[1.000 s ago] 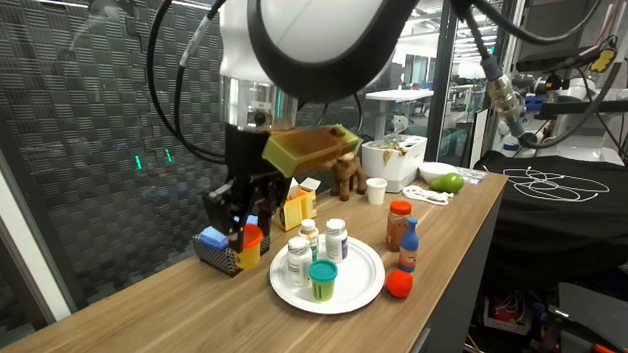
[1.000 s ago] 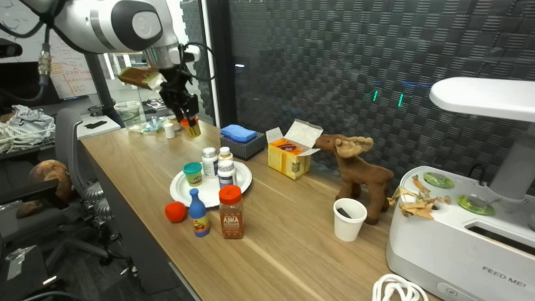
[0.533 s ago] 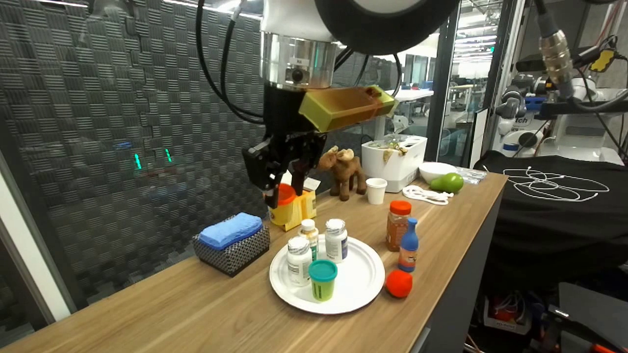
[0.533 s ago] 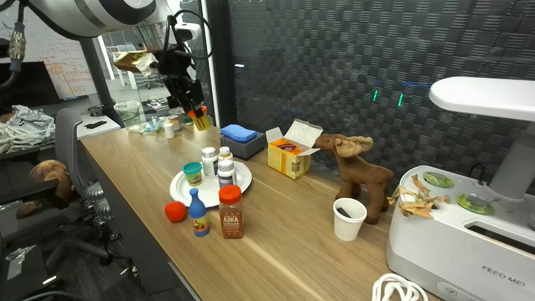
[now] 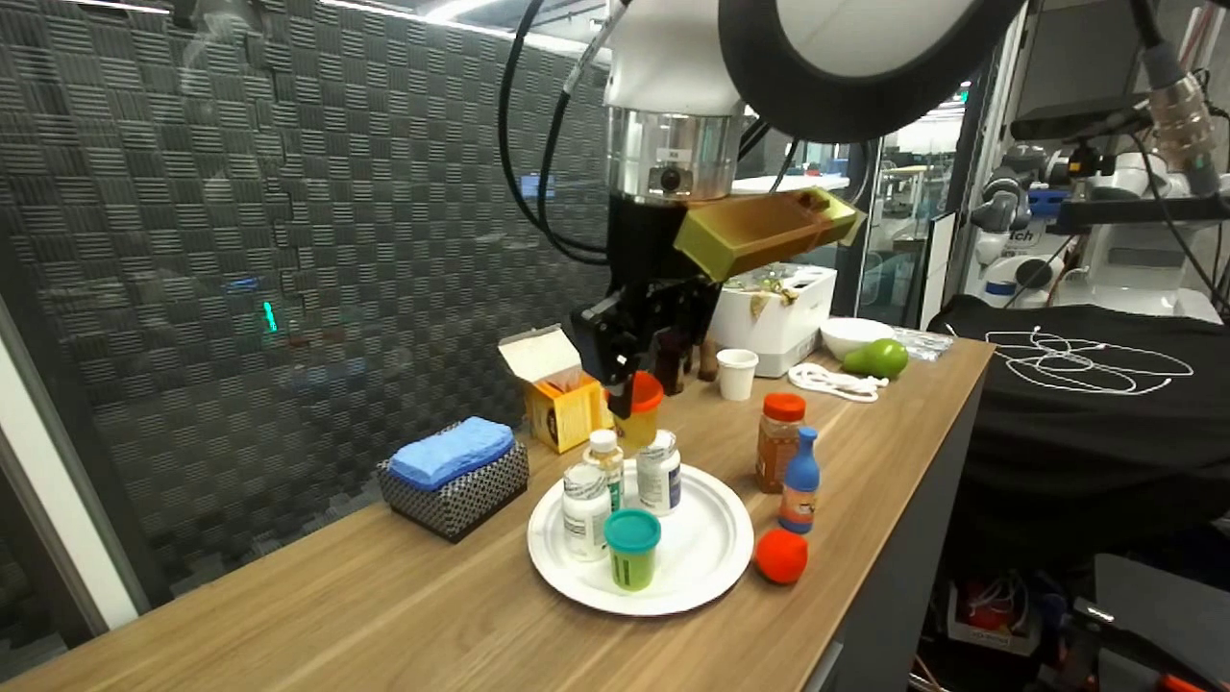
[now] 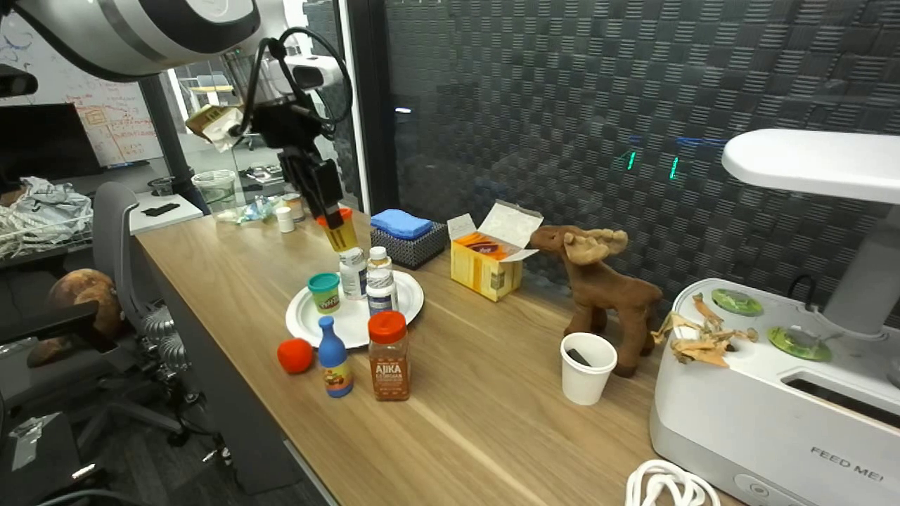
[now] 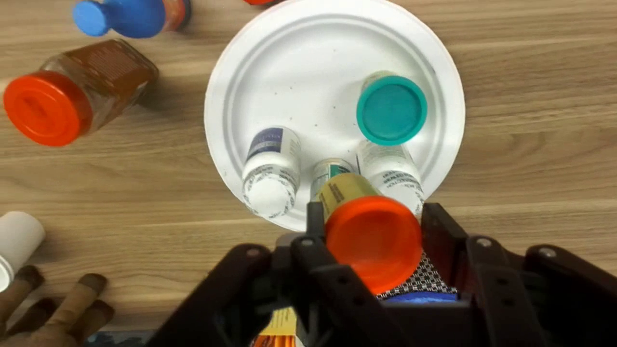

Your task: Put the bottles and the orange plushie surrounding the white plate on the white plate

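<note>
Dangling yellow jar (image 6: 343,236), red-lidded

In an exterior view, has three bottles (image 5: 586,519) and a tub (image 5: 632,559) on the plate (image 5: 706,538), with jar (image 5: 774,450), squeeze bottle (image 5: 799,488) and plushie (image 5: 782,556) to its right, basket (image 5: 492,487) to its left, carton (image 5: 567,413) behind.

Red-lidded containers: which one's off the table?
The short yellow tub: the pincer grips it in the air, whereas the taller brown AJIKA jar, also red-lidded, stands upright on the wooden table.
</note>
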Motion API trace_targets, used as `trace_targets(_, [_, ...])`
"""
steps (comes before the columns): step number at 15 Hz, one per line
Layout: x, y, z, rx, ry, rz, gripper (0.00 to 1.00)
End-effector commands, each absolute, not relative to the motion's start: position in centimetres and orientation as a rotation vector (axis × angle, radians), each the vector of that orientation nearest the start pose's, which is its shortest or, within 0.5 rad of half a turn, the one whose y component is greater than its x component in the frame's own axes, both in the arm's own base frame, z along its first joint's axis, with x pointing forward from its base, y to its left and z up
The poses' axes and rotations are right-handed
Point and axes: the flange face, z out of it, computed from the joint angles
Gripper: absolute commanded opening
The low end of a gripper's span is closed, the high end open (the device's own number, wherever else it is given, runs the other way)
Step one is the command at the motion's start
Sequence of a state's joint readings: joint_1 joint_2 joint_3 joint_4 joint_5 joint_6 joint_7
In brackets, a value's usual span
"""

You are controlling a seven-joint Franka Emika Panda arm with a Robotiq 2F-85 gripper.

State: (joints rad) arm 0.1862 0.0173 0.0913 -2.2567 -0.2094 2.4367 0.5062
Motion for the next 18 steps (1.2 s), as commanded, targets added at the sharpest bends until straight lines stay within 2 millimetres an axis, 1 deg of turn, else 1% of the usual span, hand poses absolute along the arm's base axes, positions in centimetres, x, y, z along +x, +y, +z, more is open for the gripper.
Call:
trace_targets(1, [51.0, 13.1, 36.6, -3.191, 0.197, -0.312, 0.28])
trace_targets(4, [51.3, 11.8, 35.0, -3.174, 0.223, -0.291, 0.28])
trace_targets(6, [51.8, 10.7, 34.1, -3.125, 0.27, -0.292, 0.28])
trace_targets(9, [52.8, 9.8, 32.5, -3.09, 0.313, -0.293, 0.28])
trace_targets(12, [53.5, 9.4, 30.7, -3.078, 0.308, -0.271, 0.28])
trace_targets(14, [53.8, 9.5, 29.9, -3.06, 0.309, -0.242, 0.28])
trace_targets(18, [54.0, 9.6, 29.4, -3.025, 0.297, -0.215, 0.28])
